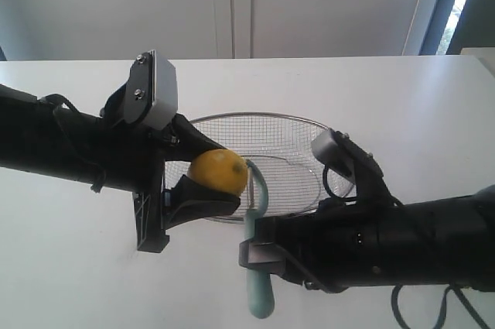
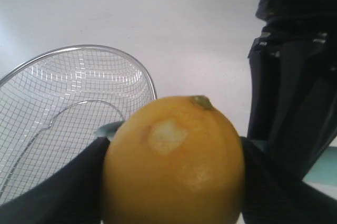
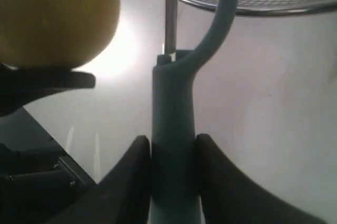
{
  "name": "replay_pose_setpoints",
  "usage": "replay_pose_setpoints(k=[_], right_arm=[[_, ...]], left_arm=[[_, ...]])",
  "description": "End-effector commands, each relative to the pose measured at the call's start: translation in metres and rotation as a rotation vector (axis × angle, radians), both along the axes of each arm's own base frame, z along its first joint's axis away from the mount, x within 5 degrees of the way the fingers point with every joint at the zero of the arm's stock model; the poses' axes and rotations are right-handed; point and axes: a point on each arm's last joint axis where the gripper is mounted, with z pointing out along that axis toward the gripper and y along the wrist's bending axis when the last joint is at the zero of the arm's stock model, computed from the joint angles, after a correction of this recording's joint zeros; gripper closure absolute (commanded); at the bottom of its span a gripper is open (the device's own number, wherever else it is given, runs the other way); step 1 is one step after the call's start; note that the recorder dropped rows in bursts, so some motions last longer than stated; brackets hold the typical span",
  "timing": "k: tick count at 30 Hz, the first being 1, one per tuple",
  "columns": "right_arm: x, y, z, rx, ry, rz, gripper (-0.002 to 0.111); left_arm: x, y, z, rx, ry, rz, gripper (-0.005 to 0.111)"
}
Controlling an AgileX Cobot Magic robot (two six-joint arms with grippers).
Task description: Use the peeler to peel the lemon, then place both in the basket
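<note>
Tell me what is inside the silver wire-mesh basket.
Only bare mesh shows inside the silver wire-mesh basket; no object lies in the part seen. Its near side is covered by the round yellow lemon, the black left fingers and the slim teal plastic peeler.

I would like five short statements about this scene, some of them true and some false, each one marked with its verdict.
1. The left gripper holds the lemon between its fingers. True.
2. The peeler lies in the basket. False: it stands upright in the right gripper, which is shut on its handle.
3. The lemon's skin has a pale scraped patch. True.
4. The basket is made of solid plastic. False: it is silver wire mesh with a metal rim.
5. The peeler's head is close beside the lemon. True.
</note>
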Motion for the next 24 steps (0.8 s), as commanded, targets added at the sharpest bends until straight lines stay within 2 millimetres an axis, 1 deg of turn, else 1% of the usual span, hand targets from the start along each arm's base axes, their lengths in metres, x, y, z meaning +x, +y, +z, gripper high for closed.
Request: replay_pose_setpoints(k=[1,6,11,14,17,24], right_arm=[[0.0023,0.0069,-0.0091,0.013,0.006,0.054,0.108],[0.0017,0.0109,-0.0162,0.023,0.033,0.100,0.108],[-0.0002,0.0124,-0.0150,0.044,0.037,0.124,0.108],[0.0024,0.0105,-0.0172,0.017,0.039,0.089,0.108],[0.0042,0.0091,-0.0186,0.013,0.094,0.025,0.108],[0.0022,0.0106,-0.0170,0.044,0.136,0.022,0.108]], left_arm=[[-0.0030,-0.0037,0.0064,-0.034,-0.086,-0.070,0.106],[-0.0031,-0.0038,0.0065,-0.036,-0.085,-0.071,0.106],[-0.0031,-0.0038,0.0065,-0.036,-0.085,-0.071,0.106],[-0.0030,-0.0039,0.0068,-0.034,-0.117,-0.085,0.106],[-0.0024,-0.0043,0.0080,-0.035,-0.127,-0.087,0.106],[-0.0017,-0.0048,0.0095,-0.049,-0.122,-0.079,0.106]])
